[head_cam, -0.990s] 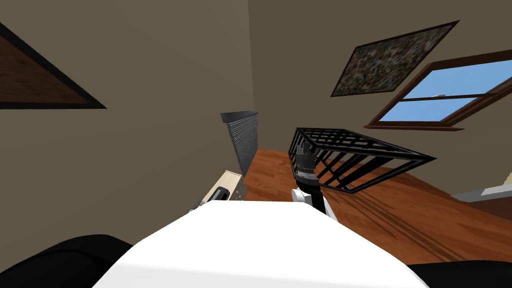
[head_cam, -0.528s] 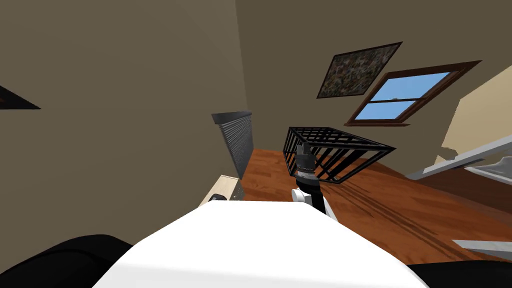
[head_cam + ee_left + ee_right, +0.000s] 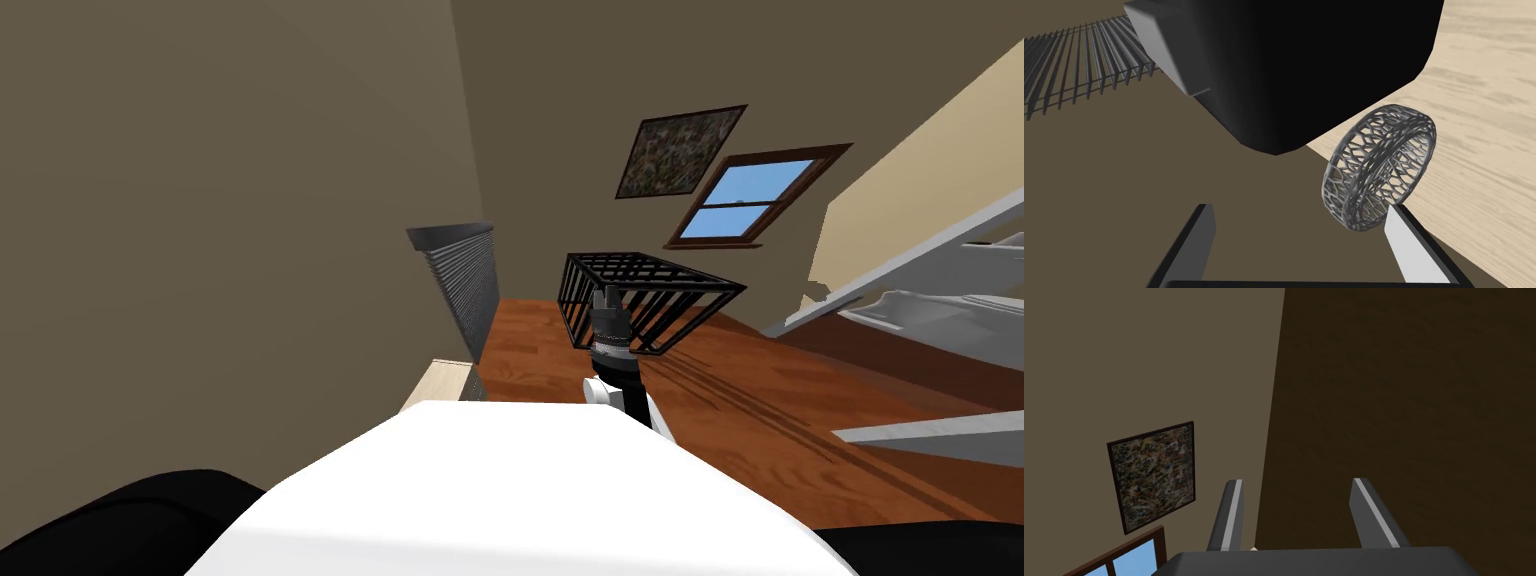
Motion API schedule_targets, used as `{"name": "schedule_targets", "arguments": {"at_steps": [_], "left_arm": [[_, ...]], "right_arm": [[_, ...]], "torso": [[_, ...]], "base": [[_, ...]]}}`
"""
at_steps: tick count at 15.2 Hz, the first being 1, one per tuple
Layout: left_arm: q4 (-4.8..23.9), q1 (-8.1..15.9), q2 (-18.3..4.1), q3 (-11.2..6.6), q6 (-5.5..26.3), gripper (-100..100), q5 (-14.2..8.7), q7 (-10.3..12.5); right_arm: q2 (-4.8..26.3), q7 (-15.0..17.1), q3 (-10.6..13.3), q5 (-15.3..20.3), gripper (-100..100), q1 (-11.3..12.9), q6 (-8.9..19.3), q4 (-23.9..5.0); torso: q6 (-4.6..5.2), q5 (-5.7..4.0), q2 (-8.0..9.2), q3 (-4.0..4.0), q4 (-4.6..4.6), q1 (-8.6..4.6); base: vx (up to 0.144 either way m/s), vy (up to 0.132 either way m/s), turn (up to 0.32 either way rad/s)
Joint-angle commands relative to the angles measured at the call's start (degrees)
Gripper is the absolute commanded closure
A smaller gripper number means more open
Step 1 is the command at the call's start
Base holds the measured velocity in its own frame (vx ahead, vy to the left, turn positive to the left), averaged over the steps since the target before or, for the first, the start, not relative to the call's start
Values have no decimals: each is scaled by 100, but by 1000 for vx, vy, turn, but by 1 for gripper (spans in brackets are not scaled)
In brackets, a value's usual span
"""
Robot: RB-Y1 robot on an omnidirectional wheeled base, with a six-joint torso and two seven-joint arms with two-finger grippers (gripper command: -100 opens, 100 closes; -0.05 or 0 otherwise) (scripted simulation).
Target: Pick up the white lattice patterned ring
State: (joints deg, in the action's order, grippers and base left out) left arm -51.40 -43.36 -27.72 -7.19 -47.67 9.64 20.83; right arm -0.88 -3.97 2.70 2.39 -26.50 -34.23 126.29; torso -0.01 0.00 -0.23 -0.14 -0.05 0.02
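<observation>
The lattice ring looks grey. It sits on a light wood top, right beside a big black block. My left gripper is open and close to the ring. The ring lies just past the tip of one finger, off to that side of the gap, and that tip covers its near rim. Nothing is between the fingers. My right gripper is held up in front of my chest, and its fingers are open and empty.
A black wire cage stands on the wooden floor behind the right gripper. A grey slatted grille lines the wall above the end of the light wood top. Grey shelves reach in from the right.
My head view has swung: the picture and window slid left and shrank. Shelves came in from the right, and the wood top has slipped mostly under my chest. The right arm holds its pose.
</observation>
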Motion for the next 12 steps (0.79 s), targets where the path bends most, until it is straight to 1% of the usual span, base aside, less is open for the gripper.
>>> {"name": "schedule_targets", "arguments": {"at_steps": [1,3,5,6,7,8,10,11,12], "left_arm": [[286,-26,19,11,-40,-100,73,100],[545,-60,42,30,-76,-100,143,188],[708,-82,64,50,-100,-100,191,245],[708,-82,64,50,-100,-100,191,245],[627,-90,67,44,-71,-100,178,223],[734,85,134,67,-2,-100,160,156],[804,248,202,89,81,-100,140,84],[804,165,170,74,-3,-100,154,122],[826,191,176,77,4,100,151,107]], "right_arm": [[0,0,0,0,0,0,0,0],[0,0,0,0,0,1,0,0],[0,0,0,0,0,0,0,0],[0,0,0,0,0,0,0,0],[0,0,-1,0,0,-1,0,0],[0,0,0,0,0,-1,0,0],[0,0,0,0,0,0,0,0],[0,0,0,0,0,0,0,0],[0,0,0,0,0,0,0,0]], "torso": [[0,0,0,0,0,0],[3,0,-5,-2,-1,4],[2,2,-9,-5,-1,11],[0,2,-9,-5,-2,11],[-1,2,-8,-4,-1,9],[-1,1,-4,-2,-1,2],[0,1,4,3,2,3],[1,2,8,5,3,7],[-1,1,9,6,2,4]], "base": [[36,26,-252],[43,44,-278],[47,54,-186],[32,43,-58],[17,22,-9],[1,25,-18],[-12,46,-38],[-10,32,-23],[-3,12,-4]]}}
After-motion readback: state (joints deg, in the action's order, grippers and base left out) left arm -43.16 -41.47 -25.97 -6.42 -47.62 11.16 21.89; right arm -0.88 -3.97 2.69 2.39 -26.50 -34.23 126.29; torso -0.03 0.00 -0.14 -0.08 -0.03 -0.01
